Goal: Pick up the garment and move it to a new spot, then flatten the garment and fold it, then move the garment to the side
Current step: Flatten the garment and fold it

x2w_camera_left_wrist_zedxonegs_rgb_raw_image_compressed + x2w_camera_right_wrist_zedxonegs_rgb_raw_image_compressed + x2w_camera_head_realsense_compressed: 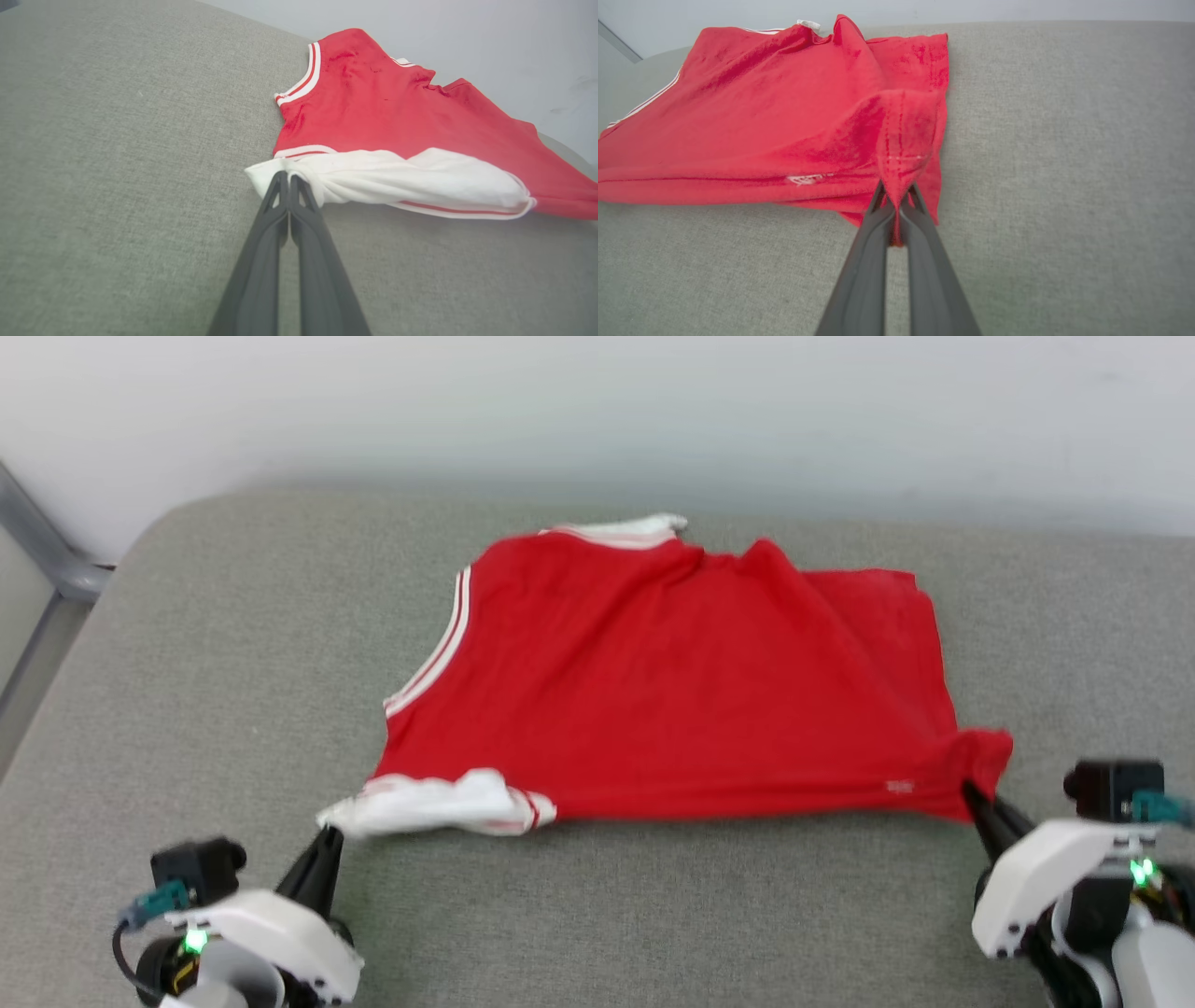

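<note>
The fingertips of the right end effector (896,203) are buried in a bunched red corner of the garment (784,102), so the amount of cloth between them cannot be told. A small white mark (805,178) by the hem is too small to read. The garment runs off the right wrist view's left edge. The near edge of the grey cushion (653,915) is cut off.

garment (672,681) spread on padded surface (215,663), mid-view, wall (597,401) behind. left gripper (329,838) at near-left corner, pinching sleeve (439,803). right gripper (971,793) at near-right corner, clamped on hem corner (985,751). grippers well apart.
</note>
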{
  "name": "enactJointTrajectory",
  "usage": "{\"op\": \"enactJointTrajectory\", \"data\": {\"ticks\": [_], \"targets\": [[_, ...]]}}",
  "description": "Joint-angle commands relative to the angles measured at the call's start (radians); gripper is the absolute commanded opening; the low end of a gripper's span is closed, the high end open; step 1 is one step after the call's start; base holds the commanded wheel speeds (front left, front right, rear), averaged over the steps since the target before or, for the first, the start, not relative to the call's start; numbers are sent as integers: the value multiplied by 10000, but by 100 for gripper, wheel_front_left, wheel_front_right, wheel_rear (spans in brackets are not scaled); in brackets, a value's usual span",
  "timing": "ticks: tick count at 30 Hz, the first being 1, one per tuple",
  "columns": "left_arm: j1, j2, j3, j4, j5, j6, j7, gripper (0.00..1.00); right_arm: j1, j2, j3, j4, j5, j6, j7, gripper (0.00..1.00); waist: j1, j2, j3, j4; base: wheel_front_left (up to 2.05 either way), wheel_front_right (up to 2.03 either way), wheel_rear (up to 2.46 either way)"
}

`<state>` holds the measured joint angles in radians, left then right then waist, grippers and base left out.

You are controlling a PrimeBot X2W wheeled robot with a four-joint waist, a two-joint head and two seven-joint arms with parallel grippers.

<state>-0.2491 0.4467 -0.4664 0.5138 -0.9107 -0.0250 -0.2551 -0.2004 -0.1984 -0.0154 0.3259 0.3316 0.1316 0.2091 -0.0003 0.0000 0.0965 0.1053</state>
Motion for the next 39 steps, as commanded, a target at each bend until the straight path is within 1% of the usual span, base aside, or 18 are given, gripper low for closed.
{"op": "enactJointTrajectory", "data": {"ticks": [1, 6, 14, 18, 21, 25, 29, 33, 36, 39], "targets": [[298, 129, 53, -111, -60, 152, 34, 0, 377, 79, -146, -179, -13, -18, 75, 0, 3, 0, -334, 117, 0, 0, 0], [1554, 326, 50, -1119, -223, 729, 230, 0, 1871, 424, -555, -1134, -68, -18, 437, 0, 3, 0, -752, 273, 0, 0, 0], [3106, 726, 130, -2646, -453, 1556, 558, 0, 3845, 954, -1118, -2394, -95, -18, 929, 0, 3, 0, -1051, 505, 0, 0, 0], [3713, 889, 170, -3451, -608, 1913, 744, 0, 4544, 1142, -1354, -2880, 19, -18, 1019, 0, 3, 0, -1081, 563, 0, 0, 0], [3824, 1098, 193, -4108, -562, 2070, 895, 0, 4777, 1220, -1466, -3049, -61, -18, 1025, 0, 3, 0, -997, 568, 0, 0, 0], [3314, 1232, 253, -4816, -394, 2096, 995, 0, 4448, 1271, -1423, -3247, -189, -18, 1043, 0, 3, 0, -690, 551, 0, 0, 0], [2420, 1122, 163, -5047, -254, 1907, 1151, 0, 3791, 1237, -1318, -3424, -354, -15, 1207, 0, 3, 0, -207, 437, 0, 0, 0], [1344, 930, 64, -4672, -61, 1595, 1175, 0, 3037, 1154, -1199, -3268, -566, -15, 1239, 0, 3, 0, 304, 327, 0, 0, 0], [695, 784, 70, -4188, 77, 1441, 1052, 0, 2509, 1127, -1112, -3102, -709, -14, 1164, 0, 3, 0, 667, 238, 0, 0, 0], [80, 628, 88, -3642, 75, 1190, 979, 0, 2059, 1108, -1078, -2943, -855, -14, 1059, 0, 3, 0, 1059, 185, 0, 0, 0]]}}
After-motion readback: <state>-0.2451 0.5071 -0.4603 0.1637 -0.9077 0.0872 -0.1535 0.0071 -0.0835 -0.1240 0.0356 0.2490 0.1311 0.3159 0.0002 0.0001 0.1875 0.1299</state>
